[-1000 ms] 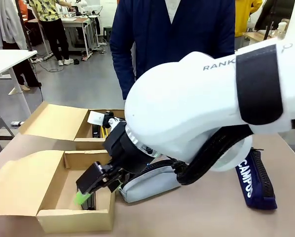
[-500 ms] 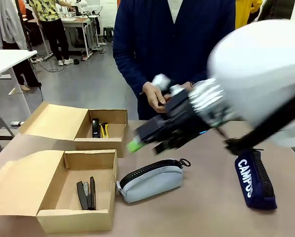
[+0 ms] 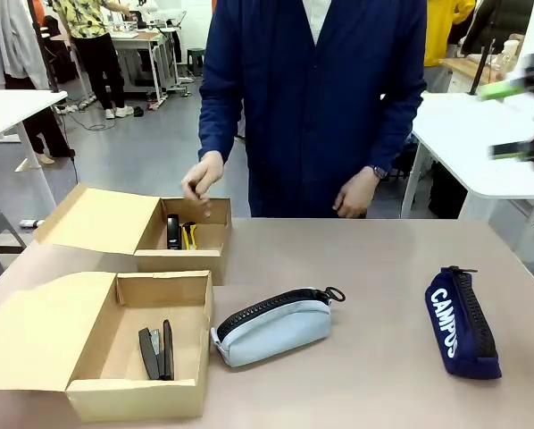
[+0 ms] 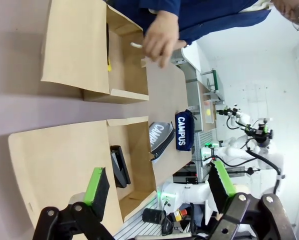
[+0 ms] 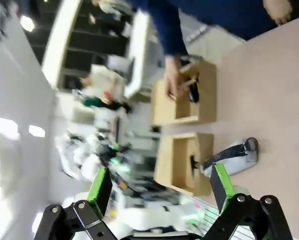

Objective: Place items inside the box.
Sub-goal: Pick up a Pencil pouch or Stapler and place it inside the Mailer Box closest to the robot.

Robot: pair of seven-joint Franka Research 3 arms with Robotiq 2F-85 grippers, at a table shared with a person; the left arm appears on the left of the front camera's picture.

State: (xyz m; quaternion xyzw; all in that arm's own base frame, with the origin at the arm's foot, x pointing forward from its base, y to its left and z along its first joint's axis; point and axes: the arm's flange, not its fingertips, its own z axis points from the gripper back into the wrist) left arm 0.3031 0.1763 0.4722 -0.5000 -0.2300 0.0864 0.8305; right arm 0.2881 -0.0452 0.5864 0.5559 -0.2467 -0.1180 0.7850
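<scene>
The box [image 3: 133,399] stands open at the front left with a black stapler [image 3: 157,351] lying inside. The grey pouch [image 3: 271,326] lies just right of it, and the navy CAMPUS pouch [image 3: 461,323] lies at the right. My right gripper [image 3: 515,121] hangs open and high at the far right, holding nothing. Its wrist view looks down from afar on the box [image 5: 182,165] and grey pouch [image 5: 229,155]. My left gripper [image 4: 159,182] is open and empty, well above the box [image 4: 139,150] and stapler [image 4: 120,165].
A smaller cardboard box [image 3: 178,262] behind the box holds a black object [image 3: 172,231] and a yellow utility knife [image 3: 188,235]. The person's hand [image 3: 200,183] hovers over it. A white table [image 3: 481,143] stands behind at the right.
My right arm has swung up out of the box and away to the far right, leaving the stapler inside. The person's hand has moved over the smaller box.
</scene>
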